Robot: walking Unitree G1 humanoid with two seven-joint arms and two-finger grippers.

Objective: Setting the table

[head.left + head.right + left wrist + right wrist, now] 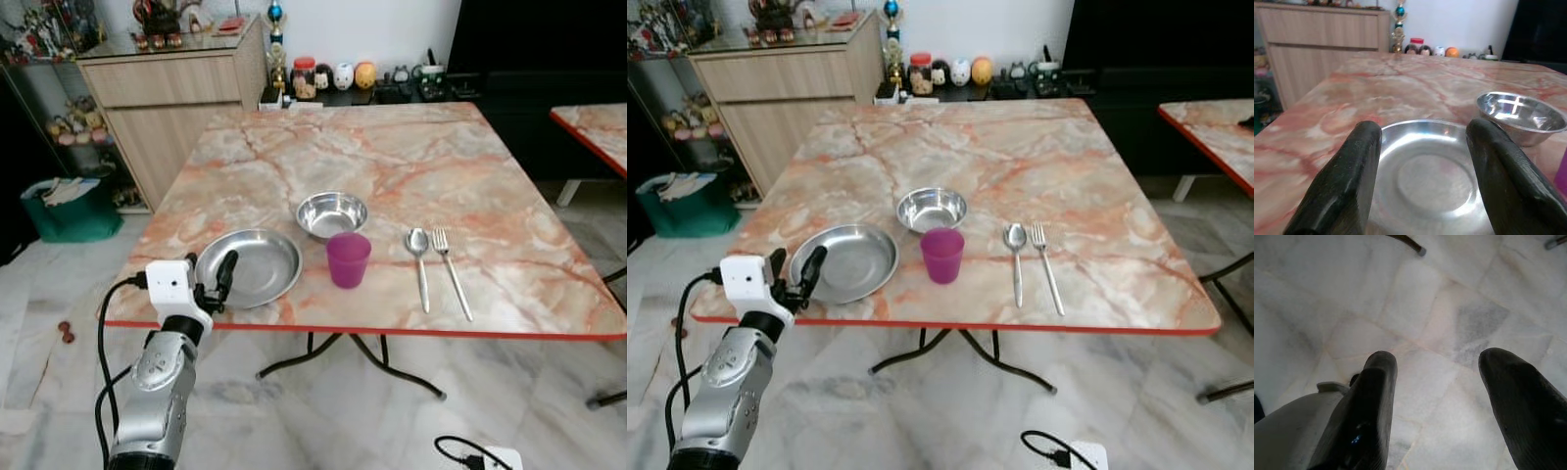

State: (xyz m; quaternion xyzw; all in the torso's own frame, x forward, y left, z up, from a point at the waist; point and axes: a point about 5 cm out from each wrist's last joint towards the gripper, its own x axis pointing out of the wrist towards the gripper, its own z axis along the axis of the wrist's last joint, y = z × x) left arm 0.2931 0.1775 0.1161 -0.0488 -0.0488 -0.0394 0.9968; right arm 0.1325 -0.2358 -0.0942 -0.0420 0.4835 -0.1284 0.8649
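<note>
A steel plate (pixel 250 264) lies near the front left edge of the marble table (pixel 392 166). Behind it sits a steel bowl (pixel 331 213), and a purple cup (pixel 348 258) stands just right of the plate. A spoon (pixel 419 259) and a fork (pixel 451 269) lie side by side to the right. My left gripper (pixel 211 279) hovers open at the plate's near left rim, with nothing between its fingers (pixel 1352 181); the plate (pixel 1425 176) and bowl (pixel 1520 115) lie ahead of it. My right gripper (pixel 1449 401) hangs open over the floor.
A wooden cabinet (pixel 176 88) stands at the back left, with a green bin (pixel 69 211) beside it. Jars and figurines (pixel 333 76) line a low shelf behind the table. A second table's corner (pixel 593 127) is at the right. A cable plug (pixel 485 455) sits in the white mount of my right gripper, above the tiled floor.
</note>
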